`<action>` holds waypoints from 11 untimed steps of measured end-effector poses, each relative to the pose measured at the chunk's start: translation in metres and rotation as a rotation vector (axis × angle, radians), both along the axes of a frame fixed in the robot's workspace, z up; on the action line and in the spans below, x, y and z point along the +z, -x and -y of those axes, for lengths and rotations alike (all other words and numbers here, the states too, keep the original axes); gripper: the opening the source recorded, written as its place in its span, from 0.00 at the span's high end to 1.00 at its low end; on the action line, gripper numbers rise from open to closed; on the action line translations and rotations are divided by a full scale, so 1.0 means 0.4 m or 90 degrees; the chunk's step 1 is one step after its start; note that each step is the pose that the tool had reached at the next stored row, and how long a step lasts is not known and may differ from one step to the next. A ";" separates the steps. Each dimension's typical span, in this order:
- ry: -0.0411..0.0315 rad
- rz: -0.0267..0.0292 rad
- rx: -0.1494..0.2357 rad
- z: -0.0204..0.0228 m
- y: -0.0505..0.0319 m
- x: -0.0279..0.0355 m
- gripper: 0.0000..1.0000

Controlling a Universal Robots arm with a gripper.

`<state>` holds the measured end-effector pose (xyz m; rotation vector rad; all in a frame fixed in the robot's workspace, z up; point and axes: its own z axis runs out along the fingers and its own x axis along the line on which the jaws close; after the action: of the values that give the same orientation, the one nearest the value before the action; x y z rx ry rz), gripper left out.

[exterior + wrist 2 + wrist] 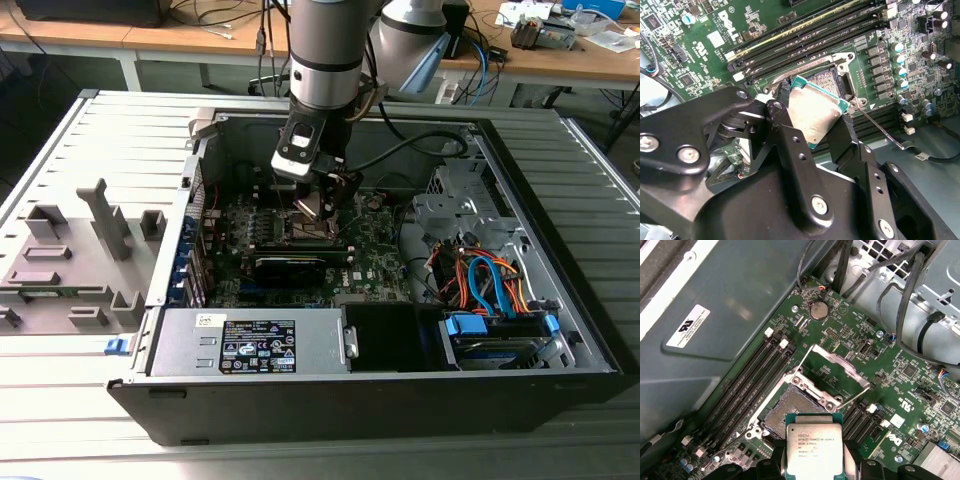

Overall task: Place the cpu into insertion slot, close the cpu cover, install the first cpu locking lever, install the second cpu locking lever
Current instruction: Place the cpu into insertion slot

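Black two-finger end effector is seen pinching the CPU, a small flat square chip w/ dull silver-grey metal top, by two opposite edges. In the second wrist view the chip is held tilted, just above and not seated in the insertion slot, a small square socket w/ dark centre and silvery rim. The CPU cover, a thin silvery square frame w/ cut-out middle, is swung open beside the slot. Socket is mounted on a green motherboard inside an open dark PC case, laid on a grey slatted tabletop.
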<state>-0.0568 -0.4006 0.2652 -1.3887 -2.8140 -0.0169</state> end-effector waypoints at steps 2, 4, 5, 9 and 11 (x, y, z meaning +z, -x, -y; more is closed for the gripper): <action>0.0001 0.0000 -0.002 0.000 0.000 0.000 0.46; 0.0001 0.0000 -0.004 0.000 0.000 0.000 0.46; 0.0002 0.0000 -0.005 0.000 0.000 0.000 0.46; 0.0003 0.0000 -0.009 0.000 0.000 -0.001 0.46; 0.0004 0.0000 -0.012 0.000 0.000 -0.001 0.46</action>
<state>-0.0568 -0.4006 0.2650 -1.4145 -2.8016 -0.0161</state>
